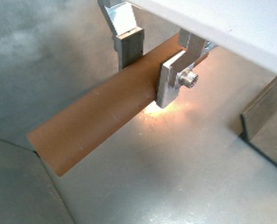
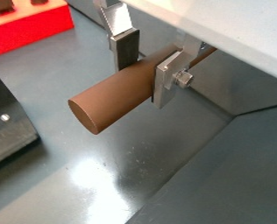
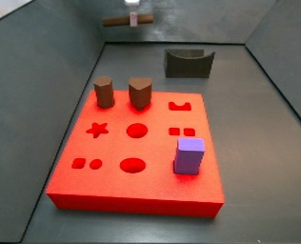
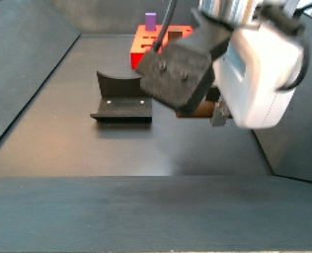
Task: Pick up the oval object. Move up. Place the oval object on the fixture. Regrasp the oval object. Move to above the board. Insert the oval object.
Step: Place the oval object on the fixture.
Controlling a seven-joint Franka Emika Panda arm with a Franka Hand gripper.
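Gripper (image 2: 147, 63) raised; fingers (image 2: 168, 79) clamp oval object (image 2: 111, 98) level.

I see the gripper (image 3: 134, 16) high at the far end, oval object (image 3: 120, 21) clamped horizontal between its fingers, well above the floor. Fixture (image 3: 188, 63) sits behind the board (image 3: 140, 152). Two short brown pegs (image 3: 123, 92) and a purple block (image 3: 189, 156) stand in the board.

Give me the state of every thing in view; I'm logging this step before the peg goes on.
gripper: shut on the oval object, raised off the floor.
oval object: held level, airborne.
fixture: notch empty.
board: two short pegs and purple block seated; remaining holes open.
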